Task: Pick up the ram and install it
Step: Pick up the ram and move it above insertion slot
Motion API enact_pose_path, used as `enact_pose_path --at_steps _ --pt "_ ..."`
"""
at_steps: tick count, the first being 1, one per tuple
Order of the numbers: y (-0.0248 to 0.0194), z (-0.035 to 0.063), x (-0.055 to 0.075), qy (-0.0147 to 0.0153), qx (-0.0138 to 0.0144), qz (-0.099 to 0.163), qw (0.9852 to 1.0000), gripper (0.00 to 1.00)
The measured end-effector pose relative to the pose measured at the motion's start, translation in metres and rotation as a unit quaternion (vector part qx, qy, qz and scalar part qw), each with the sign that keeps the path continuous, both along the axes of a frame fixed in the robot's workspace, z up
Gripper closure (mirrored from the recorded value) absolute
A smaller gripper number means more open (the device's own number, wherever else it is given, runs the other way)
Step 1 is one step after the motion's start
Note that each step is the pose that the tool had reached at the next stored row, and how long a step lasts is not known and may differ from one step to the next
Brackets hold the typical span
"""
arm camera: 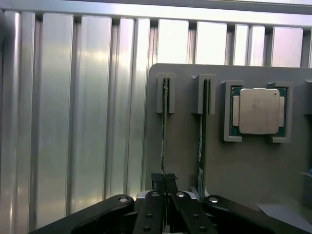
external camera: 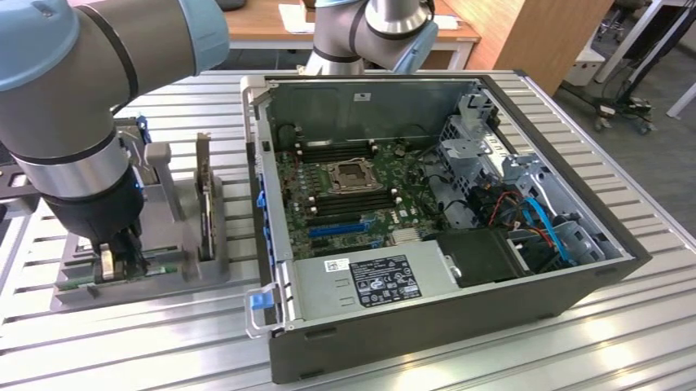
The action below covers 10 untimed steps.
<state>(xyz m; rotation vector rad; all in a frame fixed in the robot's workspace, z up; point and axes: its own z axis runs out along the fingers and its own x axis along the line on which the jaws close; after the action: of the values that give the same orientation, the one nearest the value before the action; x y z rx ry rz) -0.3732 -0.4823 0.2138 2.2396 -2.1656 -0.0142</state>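
On grey holder, black end effector tight around thin green ram

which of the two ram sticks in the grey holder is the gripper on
The ram farther from the processor: the gripper is shut on its edge; the other stick stands free.

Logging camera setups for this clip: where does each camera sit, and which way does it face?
Exterior view: raised above the scene, looking down on the open computer case and grey holder; the arm shows.
Wrist view: on the wrist, looking along the gripper, shut on the ram.
Shared: the grey holder and the gripper.
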Motion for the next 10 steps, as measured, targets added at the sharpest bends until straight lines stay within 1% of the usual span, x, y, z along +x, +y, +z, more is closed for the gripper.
enact_pose_path --at_steps 10 --pt "0.0 0.0115 0.0 0.0 0.0 0.0 1.0 0.89"
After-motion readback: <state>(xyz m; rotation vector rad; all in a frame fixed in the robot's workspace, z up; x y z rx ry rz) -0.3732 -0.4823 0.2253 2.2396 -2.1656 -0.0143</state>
